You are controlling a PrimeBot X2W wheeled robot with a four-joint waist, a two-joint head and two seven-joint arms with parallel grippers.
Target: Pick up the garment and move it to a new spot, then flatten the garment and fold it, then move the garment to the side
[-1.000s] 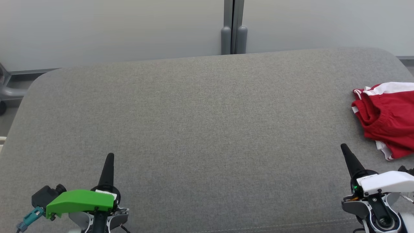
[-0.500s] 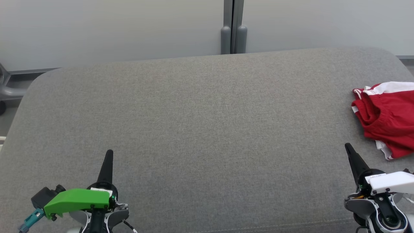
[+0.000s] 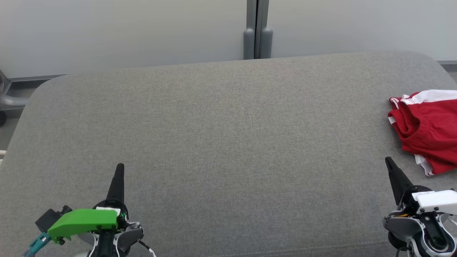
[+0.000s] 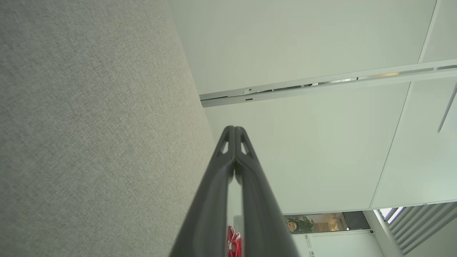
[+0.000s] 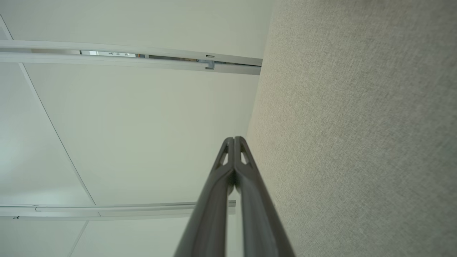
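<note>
The garment [image 3: 426, 125], red shorts with white trim, lies folded at the right edge of the grey fabric surface [image 3: 228, 142], partly cut off by the frame. A sliver of the garment [image 4: 234, 242] also shows red between the fingers in the left wrist view. My right gripper [image 3: 388, 161] hovers at the lower right, shut and holding nothing, its tip a short way below and left of the garment. At the lower left my left gripper [image 3: 120, 167] is shut as well, far from the garment. Both wrist views show the tips pressed together, left gripper [image 4: 234, 128] and right gripper [image 5: 234, 139].
Pale wall panels [image 3: 125, 32] with a grey vertical post [image 3: 257, 32] stand behind the surface's far edge. A grey chair base [image 3: 7, 101] sits on the floor at the far left. The surface has rounded far corners.
Both grippers have barely moved in the head view, the right one shifting slightly right. The garment has not moved.
</note>
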